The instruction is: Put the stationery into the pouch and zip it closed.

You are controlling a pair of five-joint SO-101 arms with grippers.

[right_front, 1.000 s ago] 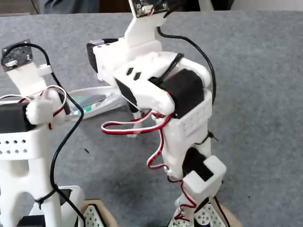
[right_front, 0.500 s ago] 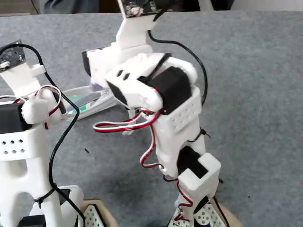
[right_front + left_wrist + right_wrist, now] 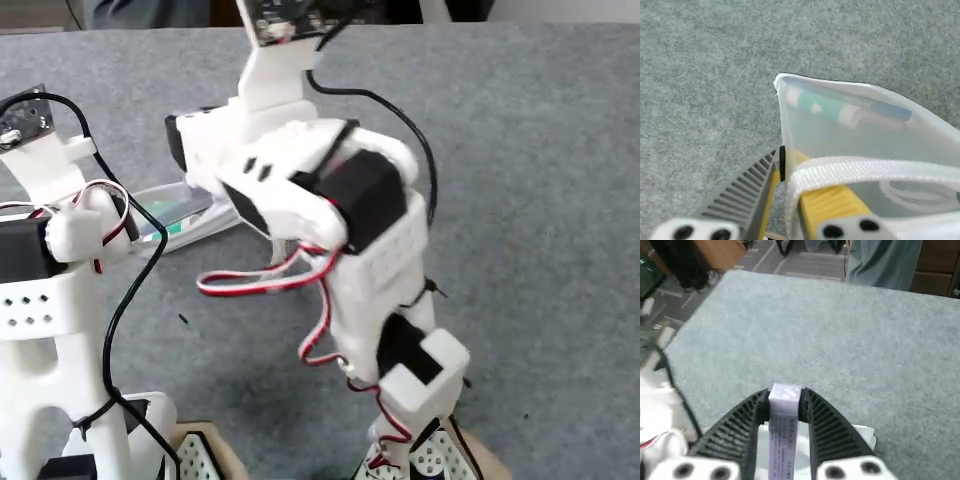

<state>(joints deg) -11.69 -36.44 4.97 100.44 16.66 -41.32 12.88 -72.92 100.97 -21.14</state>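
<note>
The translucent white pouch (image 3: 860, 145) is held above the grey table, and I also see the pouch (image 3: 190, 215) between the two arms in the high view. Inside it lie a teal and white stick (image 3: 822, 107) and a blue-striped item (image 3: 885, 111). My left gripper (image 3: 782, 167) is shut on the pouch's edge by the white zipper band (image 3: 865, 172). My right gripper (image 3: 785, 397) is shut on a lavender, labelled stationery stick (image 3: 782, 432), held above the pouch (image 3: 862, 434). The right arm (image 3: 300, 170) leans over the pouch's right end.
Grey felt covers the table (image 3: 540, 150), with open room to the right and at the back. Both arm bases (image 3: 410, 440) stand at the front edge, trailing red and black cables. The far table edge (image 3: 840, 282) borders the room floor.
The right arm has swung a little to the left in the high view, carrying the lavender stick toward the pouch. The left arm and pouch have barely moved.
</note>
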